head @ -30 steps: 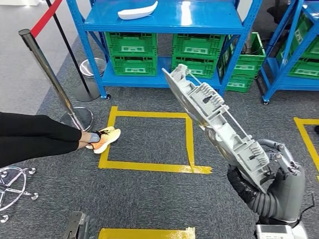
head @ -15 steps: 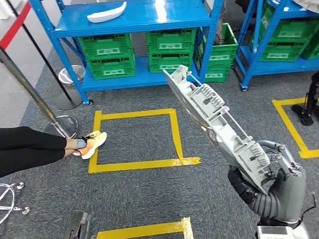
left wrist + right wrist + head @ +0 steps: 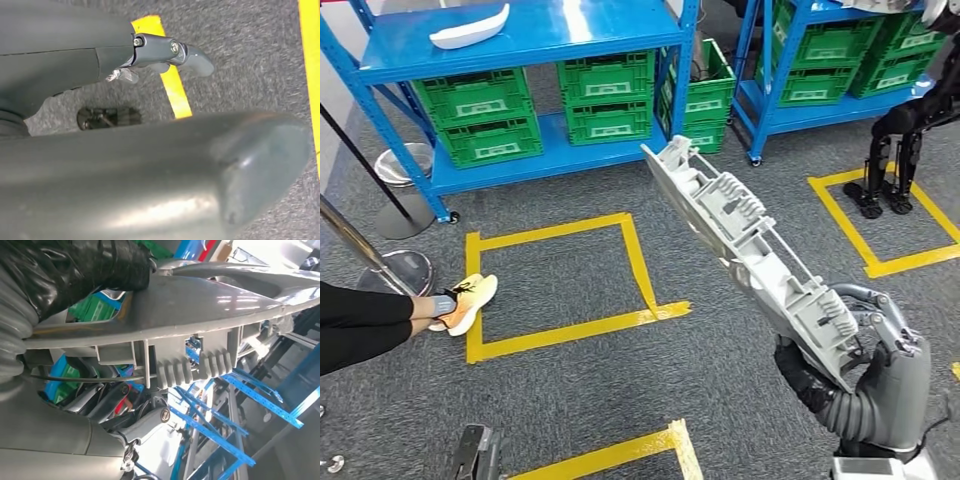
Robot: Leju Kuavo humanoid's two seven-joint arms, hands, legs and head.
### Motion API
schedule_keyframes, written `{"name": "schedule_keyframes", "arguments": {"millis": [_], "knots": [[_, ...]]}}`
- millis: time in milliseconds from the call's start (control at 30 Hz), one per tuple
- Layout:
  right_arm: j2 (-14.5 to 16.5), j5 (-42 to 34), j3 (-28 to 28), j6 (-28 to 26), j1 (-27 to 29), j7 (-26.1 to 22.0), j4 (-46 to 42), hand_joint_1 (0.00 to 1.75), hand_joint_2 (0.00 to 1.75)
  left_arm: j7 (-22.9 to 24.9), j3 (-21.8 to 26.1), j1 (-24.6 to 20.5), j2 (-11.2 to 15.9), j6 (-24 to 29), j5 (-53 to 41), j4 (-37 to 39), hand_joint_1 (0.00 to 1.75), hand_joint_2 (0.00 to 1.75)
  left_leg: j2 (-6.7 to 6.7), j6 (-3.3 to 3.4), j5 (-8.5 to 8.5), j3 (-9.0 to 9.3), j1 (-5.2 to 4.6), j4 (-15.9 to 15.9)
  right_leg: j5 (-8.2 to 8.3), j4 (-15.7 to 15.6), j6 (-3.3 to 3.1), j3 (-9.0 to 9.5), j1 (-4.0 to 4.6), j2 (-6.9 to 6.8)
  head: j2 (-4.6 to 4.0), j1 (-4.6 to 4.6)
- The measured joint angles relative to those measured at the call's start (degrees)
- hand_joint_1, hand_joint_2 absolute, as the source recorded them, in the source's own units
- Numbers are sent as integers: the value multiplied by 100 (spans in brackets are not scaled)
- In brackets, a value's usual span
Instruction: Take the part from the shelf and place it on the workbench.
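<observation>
Head view shows the right hand [image 3: 882, 375] low on the right, its fingers wrapped around the near end of the part [image 3: 743, 245], a long grey moulded piece with ribs and fins on its upper face. The part slants up and away from the hand, held in the air above the grey carpet [image 3: 569, 390], its far end reaching toward the blue shelf [image 3: 546, 30]. Green crates [image 3: 607, 95] sit on the shelf's lower levels, and a white curved piece [image 3: 469, 28] lies on its top board. Yellow tape [image 3: 569, 330] marks a square on the floor, and a person's leg with an orange shoe [image 3: 463, 302] comes in from the left beside it. Right wrist view shows dark fingers [image 3: 94, 262] closed over the part's edge. Left wrist view shows the left hand [image 3: 151, 165] above the carpet with nothing in it; whether its fingers are spread or curled I cannot tell.
</observation>
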Motion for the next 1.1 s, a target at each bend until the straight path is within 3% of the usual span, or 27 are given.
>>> {"name": "schedule_keyframes", "arguments": {"millis": [67, 133, 167, 200, 267, 333, 400, 467, 533, 600, 633, 667, 733, 800, 867, 900, 933, 1000, 1067, 1100], "knots": [[2, 5, -1, -1, -4, 4, -5, 175, 175, -1, 7, 14, 5, 3, 0, 0, 0, 0, 157, 33, 24, -36, -19, -5, -403, 745, 23, -312, 2, -247, 0, 26], [5, 14, -4, -1, 5, 23, -5, 175, 175, -1, 10, 29, -2, 5, 0, 0, 0, 0, 318, 37, 34, -65, -39, 2, -595, 1266, 43, -486, -4, -293, 0, 26], [7, 17, -10, -2, 12, 36, -5, 175, 175, -1, 11, 28, -8, 9, -1, 0, 0, 0, 392, 35, 37, -72, -44, 6, -534, 1198, 42, -400, -3, -310, 0, 27], [7, 20, -18, -4, 19, 46, -7, 175, 175, -2, 11, 24, -13, 13, -2, 0, 0, 0, 459, 32, 39, -74, -47, 10, -393, 910, 34, -199, -2, -341, 0, 27], [6, 25, -49, -17, 47, 58, -37, 175, 175, -7, 13, 10, -26, 21, -26, 0, 0, 0, 575, 6, 32, -74, -68, 34, -135, 54, -10, 323, 26, -551, 0, 27], [2, 31, -107, -68, 147, 65, -130, 175, 175, -15, 5, 2, -46, 39, -90, 0, 0, 0, 652, -46, 29, -79, -96, 61, -64, -381, -75, 572, 63, -686, 0, 18], [-20, 17, -201, -148, 324, 68, -268, 175, 175, -17, -18, 0, -86, 75, -158, 0, 0, 0, 728, -104, 40, -75, -100, 60, -45, -397, -140, 541, 76, -604, 0, 11], [-48, -10, -298, -196, 483, 71, -396, 175, 175, -16, -36, -7, -124, 111, -202, 0, 0, 0, 655, -168, -65, -100, -79, 148, 2, -425, -212, 530, 55, -507, 0, 5], [-63, -28, -373, -219, 575, 71, -481, 175, 175, -14, -41, -7, -149, 135, -228, 0, 0, 0, 394, -219, -415, -281, -51, 639, 51, -448, -279, 538, 30, -398, 0, -17], [-69, -50, -441, -244, 658, 68, -537, 175, 175, -5, -51, 7, -175, 159, -259, 0, 0, 0, 224, -239, -792, -576, -36, 1418, 73, -439, -305, 507, 34, -265, 0, -29], [-73, -70, -476, -252, 714, 67, -561, 175, 175, -1, -59, 11, -189, 172, -278, 0, 0, 0, 199, -240, -854, -663, -34, 1662, 77, -429, -307, 498, 38, -192, 0, -30], [-79, -95, -518, -260, 775, 66, -582, 175, 175, 5, -69, 10, -205, 185, -297, 0, 0, 0, 186, -233, -798, -660, -34, 1691, 79, -416, -306, 494, 42, -118, 0, -30], [-97, -137, -605, -264, 891, 57, -629, 175, 175, 14, -94, -1, -235, 203, -330, 0, 0, 0, 92, -189, -408, -379, -34, 1104, 76, -388, -300, 491, 45, 31, 0, -30], [-114, -160, -693, -267, 976, 39, -684, 175, 175, 26, -131, -11, -256, 216, -354, 0, 0, 0, -163, -122, -123, -61, -24, 390, 84, -361, -262, 458, 41, 172, 0, -21], [-131, -167, -778, -261, 1036, 19, -737, 175, 175, 44, -164, -20, -274, 213, -366, 0, 0, 0, -289, -82, -104, 37, -31, 117, 122, -350, -181, 376, 11, 304, 0, -22], [-138, -160, -815, -250, 1066, 13, -760, 175, 175, 51, -174, -24, -286, 201, -369, -1, 0, 0, -242, -71, -97, 40, -38, 69, 148, -358, -134, 339, -3, 373, 0, -29], [-148, -146, -853, -237, 1106, 10, -783, 175, 175, 57, -179, -33, -299, 190, -371, -1, 0, 0, -177, -51, -82, 45, -33, 26, 158, -361, -98, 301, -13, 362, 0, -31], [-162, -106, -917, -209, 1161, 14, -818, 175, 175, 64, -184, -46, -335, 169, -376, -2, 0, 0, -39, 0, -28, 69, -11, -64, 44, -204, -51, 185, 8, 102, 0, -9], [-168, -68, -963, -195, 1184, 25, -841, 175, 175, 72, -186, -39, -371, 160, -374, -2, 0, 0, 108, 29, -5, 79, -7, -98, -278, 379, -19, -96, 22, -209, 0, 18], [-168, -50, -984, -192, 1200, 33, -850, 175, 175, 74, -186, -29, -383, 160, -370, -2, 0, 0, 186, 32, -5, 74, -11, -96, -441, 754, 2, -267, 14, -258, 0, 22]]}}
